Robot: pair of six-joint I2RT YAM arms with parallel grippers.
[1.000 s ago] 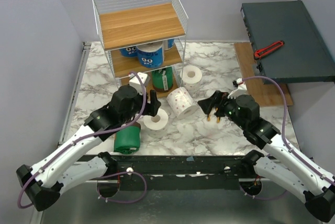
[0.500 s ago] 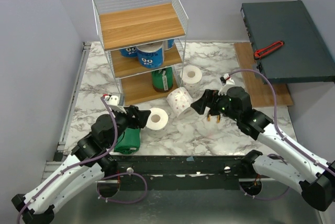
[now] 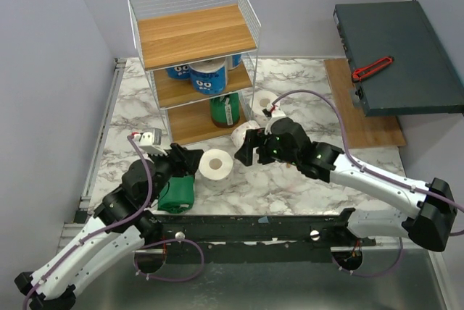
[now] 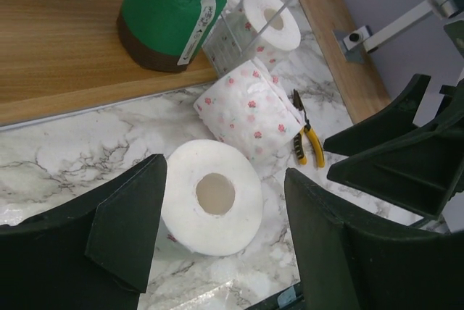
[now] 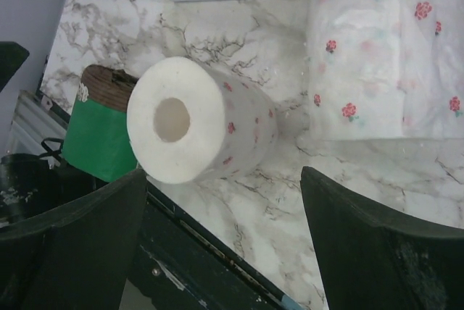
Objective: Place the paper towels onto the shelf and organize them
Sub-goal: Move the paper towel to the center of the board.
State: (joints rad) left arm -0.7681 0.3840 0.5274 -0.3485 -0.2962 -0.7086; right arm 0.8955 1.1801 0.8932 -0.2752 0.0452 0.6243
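The shelf [image 3: 197, 35] stands at the back left. Blue paper towels [image 3: 208, 77] fill its middle tier and a green one [image 3: 225, 109] stands on the bottom board [image 4: 65, 42]. On the marble, a white speckled roll [image 3: 216, 164] stands upright just ahead of my open left gripper [image 3: 190, 159], seen between the open fingers [image 4: 225, 172]. My right gripper [image 3: 245, 153] is open and empty [image 5: 225, 179], pointed at that same roll [image 5: 196, 125], beside a bigger flowered roll [image 5: 391, 56]. Another green roll [image 3: 178, 193] lies under my left arm.
One more white roll [image 3: 265, 102] stands by the shelf's right leg. Yellow-handled pliers [image 4: 309, 140] lie on the marble beside the flowered roll. A dark flat box [image 3: 399, 56] with a red cutter [image 3: 372, 68] sits at the back right, over a wooden board [image 3: 366, 125].
My left arm has drawn back from the shelf toward the near left. My right arm has swung left toward the rolls in the middle, its jaws narrowing a little.
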